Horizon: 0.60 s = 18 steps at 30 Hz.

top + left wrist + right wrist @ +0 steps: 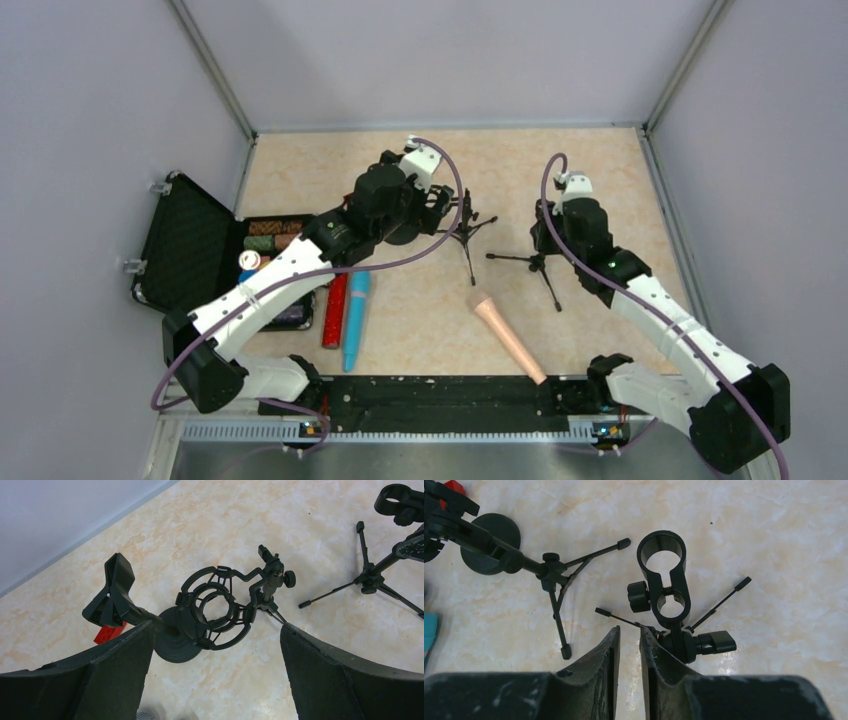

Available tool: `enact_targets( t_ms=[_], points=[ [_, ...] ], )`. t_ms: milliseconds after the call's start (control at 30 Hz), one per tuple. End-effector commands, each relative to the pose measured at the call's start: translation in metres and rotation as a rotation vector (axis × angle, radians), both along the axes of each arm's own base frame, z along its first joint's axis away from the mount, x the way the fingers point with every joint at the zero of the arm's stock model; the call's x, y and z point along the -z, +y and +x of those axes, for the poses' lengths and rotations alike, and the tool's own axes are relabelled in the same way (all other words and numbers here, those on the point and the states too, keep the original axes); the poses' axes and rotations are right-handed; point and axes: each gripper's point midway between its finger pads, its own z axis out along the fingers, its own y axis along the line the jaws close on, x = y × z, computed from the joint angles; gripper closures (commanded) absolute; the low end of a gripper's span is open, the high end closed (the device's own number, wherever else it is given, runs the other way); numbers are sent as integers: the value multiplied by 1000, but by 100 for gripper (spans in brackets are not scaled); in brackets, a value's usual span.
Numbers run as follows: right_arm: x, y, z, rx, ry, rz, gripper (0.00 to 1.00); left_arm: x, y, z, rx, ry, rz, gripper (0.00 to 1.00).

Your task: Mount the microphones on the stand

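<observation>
With all three microphones lying loose on the table, the wide-open left gripper [215,645] and near-closed, empty right gripper [630,645] hover over the stands; next comes work at the right-hand stand's clip.

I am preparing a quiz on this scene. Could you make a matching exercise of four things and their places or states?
Things:
1. peach-pink microphone
2. cyan-blue microphone
3. left gripper
4. right gripper

States:
A. jaws wide open
B. jaws nearly closed, empty
C. lies alone, right of centre
D. lies beside the red microphone

Pairs: 1-C, 2-D, 3-A, 4-B
</observation>
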Motion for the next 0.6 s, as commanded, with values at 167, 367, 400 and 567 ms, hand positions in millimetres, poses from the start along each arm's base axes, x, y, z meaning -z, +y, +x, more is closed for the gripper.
enact_targets(
  t_ms=[167,367,400,567],
  points=[
    [-41,26,13,-102,-99,95,70,-13,-4,5,-9,-51,-25,1],
    [-67,53,15,-231,-145,164,61,-11,-6,5,-3,-45,-21,1],
    [-72,57,15,-248,-152,178,60,-10,-6,5,-8,-46,-19,1],
    [-81,81,17,-361,-135,202,48,-10,-5,6,-12,-44,-18,1]
  ],
)
